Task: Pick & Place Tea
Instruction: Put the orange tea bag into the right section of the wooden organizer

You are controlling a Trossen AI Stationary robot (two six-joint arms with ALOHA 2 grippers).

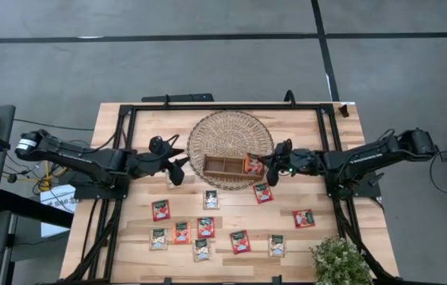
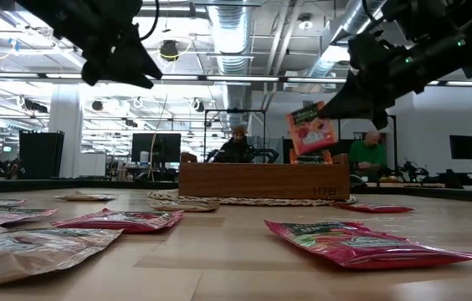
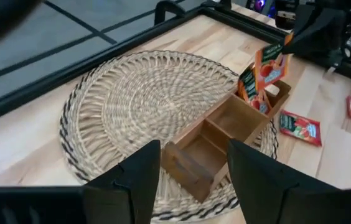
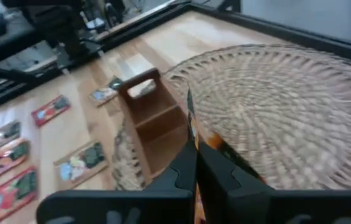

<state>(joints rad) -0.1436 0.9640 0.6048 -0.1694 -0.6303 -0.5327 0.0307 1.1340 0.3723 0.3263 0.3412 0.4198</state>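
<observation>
Lying nearest the table's front edge, the loose tea sachets [image 1: 200,231] are scattered flat on the bare wood, red ones and cream-and-green ones mixed, most of them apart from either arm. A small potted plant [image 1: 339,260] sits at the front right corner.

Farther back, the wooden tray [image 1: 223,167] rests on the near part of the round woven mat [image 1: 227,131], its long axis running left to right. Its right-end compartment already holds at least one sachet standing on edge.

The right gripper [image 1: 273,164] hangs just above that right end, fingers pinched shut on a red sachet [image 2: 311,131]. In the low view the sachet dangles on edge, tilted, its lower edge just above the tray's rim. The relation that matters is that the sachet sits almost directly over the right compartment, so the drop looks like a short descent rather than a sideways reach, and its tilt could catch on the packet already inside.

The left gripper [image 1: 177,166] hovers off the tray's left end with its fingers partly open and nothing between them; its wrist view looks down on the empty left and middle compartments.
</observation>
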